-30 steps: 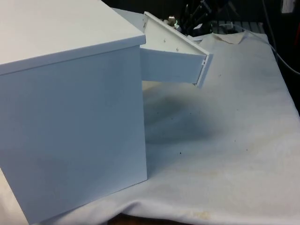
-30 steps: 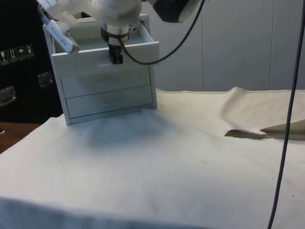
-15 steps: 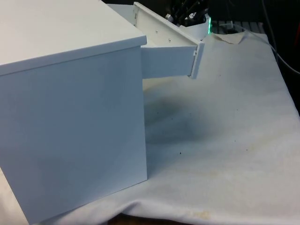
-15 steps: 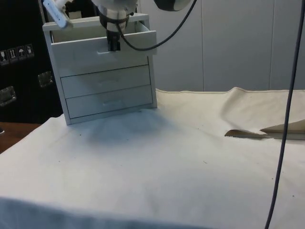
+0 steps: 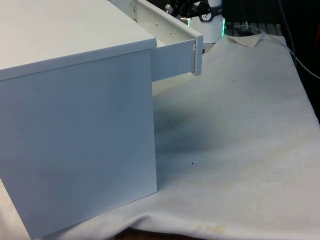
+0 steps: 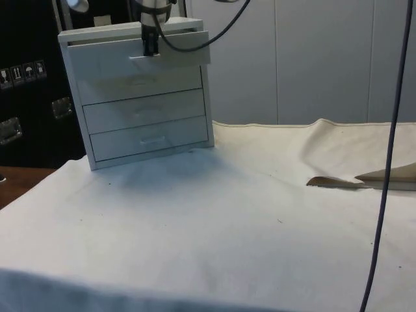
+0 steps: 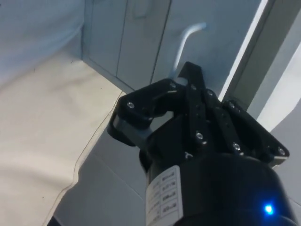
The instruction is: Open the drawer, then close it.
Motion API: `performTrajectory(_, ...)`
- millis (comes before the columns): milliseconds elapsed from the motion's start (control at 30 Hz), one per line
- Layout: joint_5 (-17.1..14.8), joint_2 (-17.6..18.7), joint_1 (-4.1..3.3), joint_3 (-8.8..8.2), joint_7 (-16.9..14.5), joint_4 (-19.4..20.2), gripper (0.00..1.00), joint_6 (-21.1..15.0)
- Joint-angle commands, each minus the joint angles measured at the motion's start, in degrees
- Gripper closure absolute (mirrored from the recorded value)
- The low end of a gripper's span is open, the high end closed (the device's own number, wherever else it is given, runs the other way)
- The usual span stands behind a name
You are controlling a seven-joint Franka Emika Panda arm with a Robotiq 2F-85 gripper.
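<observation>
Drawer [image 6: 140, 51] — the top one of four in the white chest [image 6: 143, 130], which stands at the far left of the table [image 6: 214, 240] in the side view. It sits partly out of the chest; in the front view its white side panel [image 5: 172, 62] projects from the chest's upper corner toward that view's right, and the drawer front [image 5: 165, 27] runs as a long strip away from the camera. The drawer's long axis lies across the chest face; its travel axis runs at right angles to that, into and out of the chest.

Claw [image 6: 151, 44] — seen in the side view hanging from above, right at the middle of the drawer front. The wrist view shows a pale curved handle [image 7: 186, 44] just beyond the black fingers [image 7: 188, 94]. Whether the fingers clasp it, I cannot tell.

Judgement: the closing step is in hand. The chest lies directly behind the drawer front from the claw, so the coming push should run straight along the travel axis — an off-axis push may jam the drawer.
</observation>
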State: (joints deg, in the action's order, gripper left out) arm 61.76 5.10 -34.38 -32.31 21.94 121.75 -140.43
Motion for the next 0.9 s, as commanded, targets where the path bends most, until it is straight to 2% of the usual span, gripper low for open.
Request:
performTrajectory(0, -1.26, 0.29, 0.52, -0.4, -1.38, -0.29, 1.0, -1.38)
performTrajectory(67, -1.72, 0.46, 0.52, -0.92, -1.83, -0.52, 1.0, -1.83)
performTrajectory(100, -0.74, 0.23, 0.11, -0.92, -0.74, -0.34, 1.0, -1.09)
performTrajectory(133, -2.01, 0.52, 0.57, -1.26, -2.12, -0.69, 1.0, -2.18)
performTrajectory(367, -3.72, 1.72, 0.97, -3.55, -3.55, -1.78, 1.0, -4.93)
performTrajectory(400, -2.81, 1.6, 0.4, -3.61, -2.46, -1.83, 1.0, -4.13)
performTrajectory(433, -4.01, 1.89, 0.97, -3.78, -3.78, -1.95, 1.0, -5.27)
performTrajectory(633, -5.44, 3.32, 1.26, -5.33, -4.58, -2.92, 1.0, -7.45)
performTrajectory(667, -4.64, 3.5, 0.74, -5.79, -3.5, -3.21, 1.0, -7.1)
performTrajectory(700, -5.84, 3.84, 1.38, -5.84, -4.7, -3.27, 1.0, -8.19)
performTrajectory(867, -7.45, 5.44, 1.6, -7.16, -5.56, -4.41, 1.0, -10.08)
